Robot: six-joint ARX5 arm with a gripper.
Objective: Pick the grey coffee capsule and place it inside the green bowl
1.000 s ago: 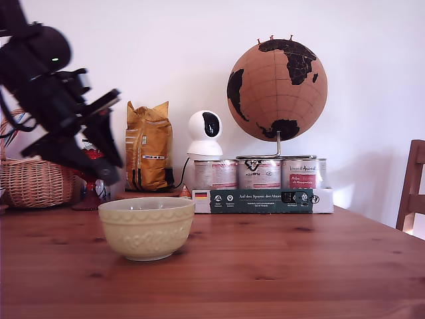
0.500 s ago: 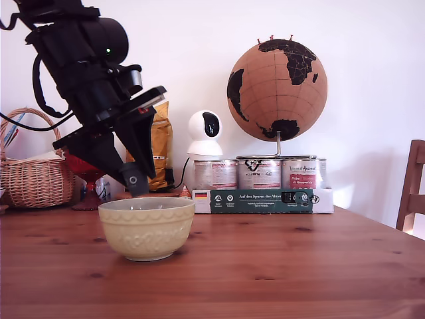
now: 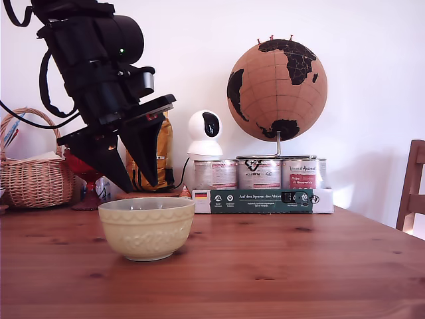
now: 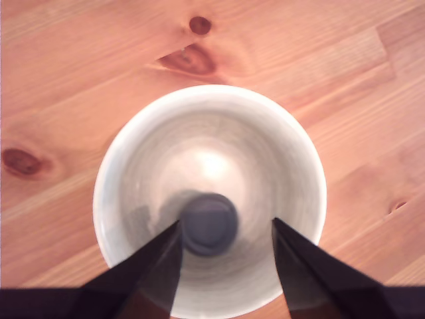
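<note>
We saw the arm swing in from the far left of the exterior view until its gripper [image 3: 139, 186] hung over the bowl [image 3: 147, 227] at lower left. Half a second ago its tips pinched the capsule [image 4: 208, 224]; then the jaws spread apart, and the capsule lay inside the bowl.

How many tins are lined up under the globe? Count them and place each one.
3. In the exterior view, the left tin, the middle tin and the right tin stand side by side on the long box, under the globe. More may be hidden behind them.
</note>
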